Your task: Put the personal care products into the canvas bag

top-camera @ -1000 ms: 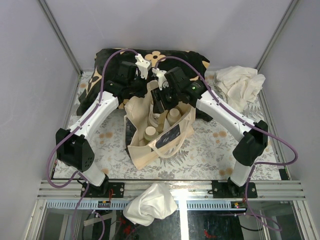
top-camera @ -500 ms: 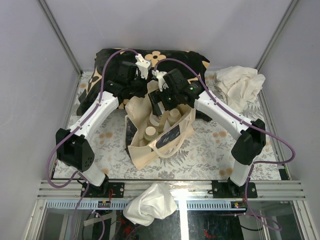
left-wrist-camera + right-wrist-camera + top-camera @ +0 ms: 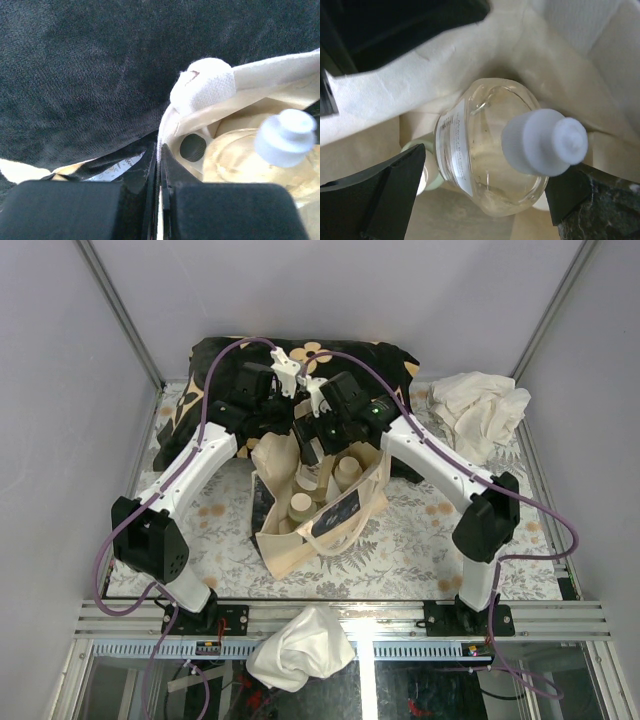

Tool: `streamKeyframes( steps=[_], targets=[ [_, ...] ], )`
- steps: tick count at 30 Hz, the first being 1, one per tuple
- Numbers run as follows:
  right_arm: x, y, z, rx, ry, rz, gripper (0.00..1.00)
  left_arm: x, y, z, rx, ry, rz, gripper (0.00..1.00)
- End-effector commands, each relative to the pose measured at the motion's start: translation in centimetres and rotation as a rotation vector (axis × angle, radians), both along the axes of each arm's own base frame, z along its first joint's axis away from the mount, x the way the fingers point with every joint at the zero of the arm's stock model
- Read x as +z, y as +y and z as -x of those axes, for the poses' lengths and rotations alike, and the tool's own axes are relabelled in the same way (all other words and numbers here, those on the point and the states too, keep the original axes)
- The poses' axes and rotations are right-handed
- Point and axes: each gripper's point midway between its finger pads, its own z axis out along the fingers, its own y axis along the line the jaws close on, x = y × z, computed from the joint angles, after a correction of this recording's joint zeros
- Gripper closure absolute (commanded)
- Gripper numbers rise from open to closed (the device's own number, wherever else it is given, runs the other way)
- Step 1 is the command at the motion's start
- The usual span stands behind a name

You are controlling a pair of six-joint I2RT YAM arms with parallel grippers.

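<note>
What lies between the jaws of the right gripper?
The translucent yellowish plastic bottle with a white cap, inside the cream canvas bag; the right wrist view shows this.

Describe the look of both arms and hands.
Left arm and right arm: white links, black joint housings, purple cables looped along them. A green light glows by the right wrist. Left hand and right hand have blocky black fingers.

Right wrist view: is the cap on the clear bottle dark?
No, the clear bottle carries a white cap.
</note>
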Motion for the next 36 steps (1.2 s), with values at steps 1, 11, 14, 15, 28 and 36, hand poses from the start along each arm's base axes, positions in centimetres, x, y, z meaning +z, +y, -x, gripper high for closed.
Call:
streamKeyframes(
  steps=[1, 11, 14, 15, 28, 36],
  targets=[
    [3.2, 2.5, -1.3, 0.047, -0.076, -0.091, 0.05, 4.5, -1.0, -0.9, -0.010, -0.126, 0.070, 1.00],
    [4.2, 1.6, -2.4, -0.016, -0.142, -0.079, 1.00, 4.5, -1.1, -1.2, -0.012, -0.126, 0.067, 1.00],
    [4.8, 0.8, -3.1, -0.061, -0.186, -0.060, 1.00, 4.6, -1.1, -1.3, -0.011, -0.129, 0.065, 1.00],
    [5.1, 0.6, -3.4, -0.078, -0.202, -0.062, 1.00, 4.6, -1.1, -1.3, -0.010, -0.130, 0.065, 1.00],
    [4.0, 1.4, -4.2, -0.176, -0.212, -0.172, 1.00, 5.2, -1.1, -1.4, -0.008, -0.141, 0.068, 1.00],
    [-1.1, -1.9, -2.5, -0.218, -0.201, -0.081, 0.86, 5.0, -1.2, -1.5, -0.010, -0.137, 0.064, 1.00]
  ],
)
